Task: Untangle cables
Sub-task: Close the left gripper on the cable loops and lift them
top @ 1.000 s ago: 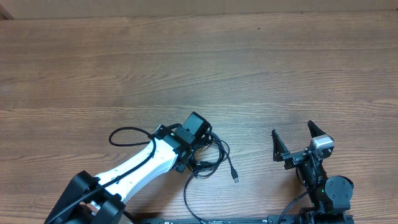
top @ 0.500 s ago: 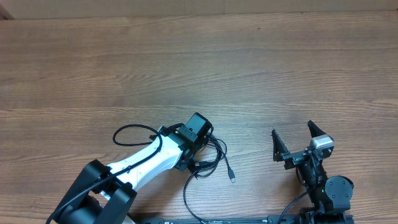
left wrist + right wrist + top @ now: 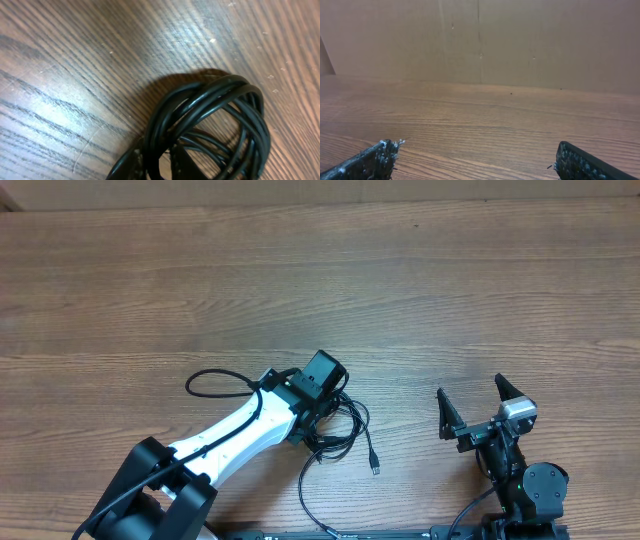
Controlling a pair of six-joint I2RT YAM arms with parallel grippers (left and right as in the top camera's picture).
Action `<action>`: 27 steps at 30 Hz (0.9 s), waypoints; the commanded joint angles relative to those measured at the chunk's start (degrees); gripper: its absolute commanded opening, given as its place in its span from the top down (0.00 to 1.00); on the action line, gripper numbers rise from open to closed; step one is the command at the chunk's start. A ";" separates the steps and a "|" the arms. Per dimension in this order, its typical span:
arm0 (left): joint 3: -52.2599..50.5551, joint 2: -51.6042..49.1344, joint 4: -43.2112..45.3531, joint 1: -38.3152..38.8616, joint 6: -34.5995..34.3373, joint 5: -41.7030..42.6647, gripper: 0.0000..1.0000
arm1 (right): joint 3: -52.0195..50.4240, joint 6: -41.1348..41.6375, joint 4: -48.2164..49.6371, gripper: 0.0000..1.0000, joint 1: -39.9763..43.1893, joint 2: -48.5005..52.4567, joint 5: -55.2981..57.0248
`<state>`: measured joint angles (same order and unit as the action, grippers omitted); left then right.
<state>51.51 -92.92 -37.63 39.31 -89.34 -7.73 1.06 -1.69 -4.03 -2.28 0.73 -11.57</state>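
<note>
Cable bundle (image 3: 338, 425): black, coiled on itself, lying on the bench (image 3: 300, 270) near the front edge, left of centre. One strand trails right to a USB plug (image 3: 376, 468) lying flat on the wood. Another strand curves toward the front edge, and its end is lost among the rig parts there. The left wrist view shows several overlapping loops casting a shadow; how many separate cables there are, cannot tell.

Left pincer (image 3: 157, 165): only its dark tips show, cut off by the bottom border. They sit close together and are clamped on strands of the bundle. From overhead it is hidden under its own wrist housing.

Left arm (image 3: 240, 430): white, stretched low on a diagonal from the front-left corner to the bundle.

Right pincer (image 3: 468, 386): fingers spread wide apart, well right of the bundle, pointing away from its base.
</note>
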 commanded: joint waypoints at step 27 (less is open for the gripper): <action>27.50 0.15 -12.13 0.11 73.05 6.97 0.96 | -0.59 0.15 0.24 0.00 0.15 -0.57 0.61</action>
<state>75.59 -92.92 -48.34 39.31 -31.51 -2.09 1.06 -1.69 -4.03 -2.28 0.73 -11.55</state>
